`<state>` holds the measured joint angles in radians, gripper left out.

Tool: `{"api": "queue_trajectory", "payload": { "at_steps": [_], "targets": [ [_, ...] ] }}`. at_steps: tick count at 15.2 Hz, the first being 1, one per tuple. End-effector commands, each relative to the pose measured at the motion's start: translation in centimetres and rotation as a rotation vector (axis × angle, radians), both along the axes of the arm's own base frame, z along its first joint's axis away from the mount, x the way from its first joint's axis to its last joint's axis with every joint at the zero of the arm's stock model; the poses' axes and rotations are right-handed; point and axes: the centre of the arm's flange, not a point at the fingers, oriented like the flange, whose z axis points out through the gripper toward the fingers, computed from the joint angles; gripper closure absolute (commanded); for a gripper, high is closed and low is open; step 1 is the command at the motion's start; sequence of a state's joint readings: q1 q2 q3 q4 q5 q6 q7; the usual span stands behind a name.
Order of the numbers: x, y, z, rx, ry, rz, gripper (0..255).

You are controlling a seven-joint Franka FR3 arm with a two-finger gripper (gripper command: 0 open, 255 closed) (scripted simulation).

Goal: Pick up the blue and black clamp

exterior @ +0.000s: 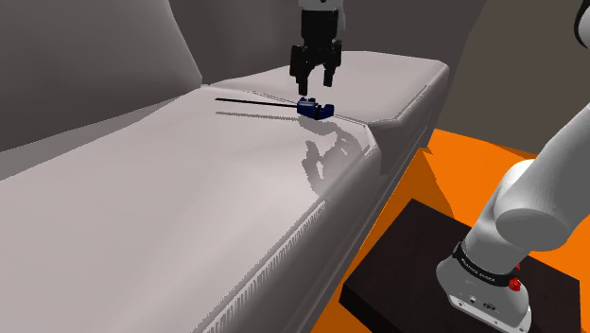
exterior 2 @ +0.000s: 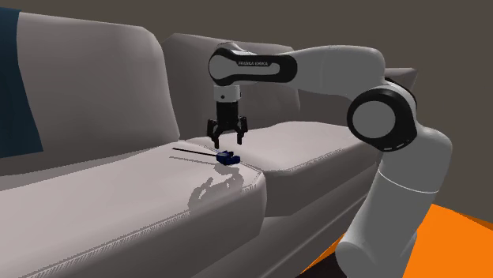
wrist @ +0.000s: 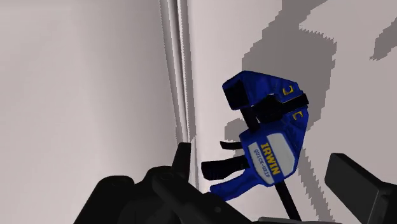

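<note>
- In your wrist view the clamp's (wrist: 267,137) thin black bar (wrist: 290,198) runs out of sight behind the tool's own dark body, so you cannot follow its length there.
- The small print beside the white "IRWIN" label reads "QUICK-GRIP".
- In the shoulder view the arm above the tool (exterior: 313,83) is cut off by the top edge.
- The tool stands wide apart, its fingers (wrist: 359,184) clasping nothing. It hangs just above the clamp without touching it.
- The clamp lies on its side on the pale grey sofa (exterior: 142,208), directly beneath the tool and just beside the seam (wrist: 181,70) between two seat cushions.
- Its body is bright blue, with black parts at the jaw end, a black trigger and small yellow marks. From the shoulder view the bar reaches away from the tool across the cushion as a thin dark line.
- The tool's jagged shadow (exterior: 331,151) falls on the cushion next to the clamp.
</note>
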<state>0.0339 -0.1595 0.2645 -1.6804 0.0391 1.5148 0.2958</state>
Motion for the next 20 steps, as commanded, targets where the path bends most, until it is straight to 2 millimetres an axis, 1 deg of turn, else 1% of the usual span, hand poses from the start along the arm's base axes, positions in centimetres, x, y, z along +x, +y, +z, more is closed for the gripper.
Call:
{"api": "queue_trajectory", "payload": {
  "at_steps": [1,7,8,10,11,20],
  "targets": [
    [1.2,1.2,0.2,-0.01,0.0,-0.008,0],
    [1.2,1.2,-3.0,-0.01,0.0,-0.008,0],
    [1.2,1.2,-3.8,-0.01,0.0,-0.008,0],
    [1.2,1.2,-3.8,-0.01,0.0,-0.008,0],
    [1.2,1.2,-3.9,-0.01,0.0,-0.008,255],
    [1.2,1.2,-3.8,-0.01,0.0,-0.008,255]
  ]
}}
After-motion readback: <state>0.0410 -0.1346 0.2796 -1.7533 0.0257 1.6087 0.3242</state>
